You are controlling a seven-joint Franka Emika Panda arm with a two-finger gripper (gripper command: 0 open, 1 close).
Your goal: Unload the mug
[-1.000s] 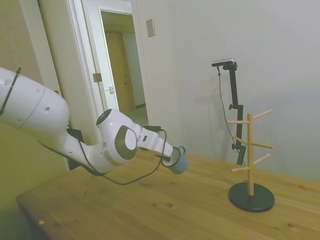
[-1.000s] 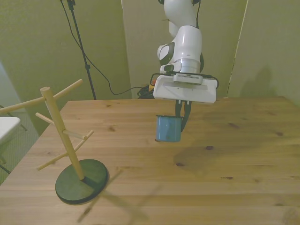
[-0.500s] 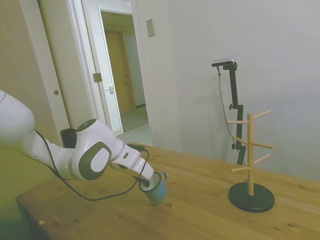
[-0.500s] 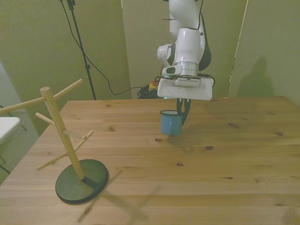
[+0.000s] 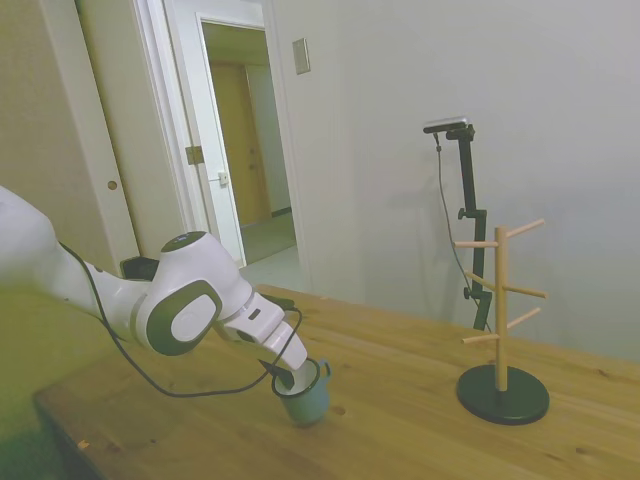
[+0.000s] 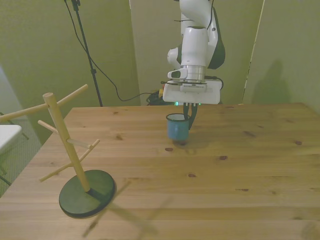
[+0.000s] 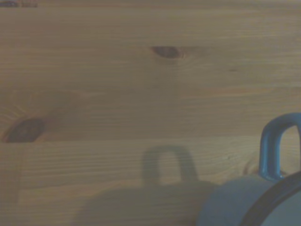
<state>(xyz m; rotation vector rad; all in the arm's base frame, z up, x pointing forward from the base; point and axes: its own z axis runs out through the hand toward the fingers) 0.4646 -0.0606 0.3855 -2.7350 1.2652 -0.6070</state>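
One mug point(image 6: 177, 127) held tilted just above the table point(image 6: 225, 175) | jaws closed on its rim, gripper point(image 6: 188, 119) gripping it | mug tree point(image 6: 70, 150) standing well apart.

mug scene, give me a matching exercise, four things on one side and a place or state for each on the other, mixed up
Things:
1. mug
2. mug tree
3. gripper
4. table

Places or states:
A. bare pegs, at the front view's left
B. light wood with dark knots
C. at the mug's rim
D. tilted, low at the tabletop

Pairs: 1-D, 2-A, 3-C, 4-B
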